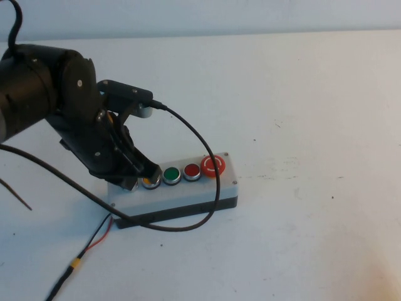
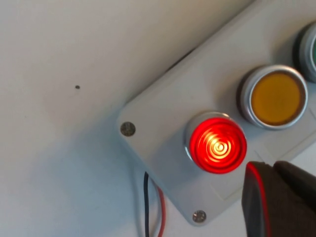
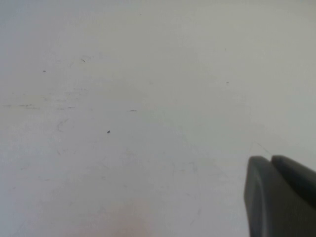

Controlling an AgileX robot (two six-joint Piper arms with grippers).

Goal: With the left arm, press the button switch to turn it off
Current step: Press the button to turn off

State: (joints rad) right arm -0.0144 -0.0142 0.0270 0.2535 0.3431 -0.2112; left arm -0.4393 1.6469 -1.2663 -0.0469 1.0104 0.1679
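The button switch (image 1: 210,186) is a light-grey box with a black base on the white table. In the high view its yellow (image 1: 150,182), green (image 1: 171,174), red (image 1: 192,170) and red mushroom (image 1: 213,165) buttons show. The left arm (image 1: 50,94) leans over the box's left end and hides the end red button. My left gripper (image 1: 143,172) is shut and empty. In the left wrist view the end red button (image 2: 217,143) glows, and the left gripper (image 2: 272,167) sits just beside it. My right gripper (image 3: 270,160) is shut over bare table.
Red and black wires (image 1: 94,241) leave the box's left end toward the table's front; they also show in the left wrist view (image 2: 153,207). A thin black cable (image 1: 210,150) loops from the left arm over the box. The white table (image 1: 313,125) stretches to the right.
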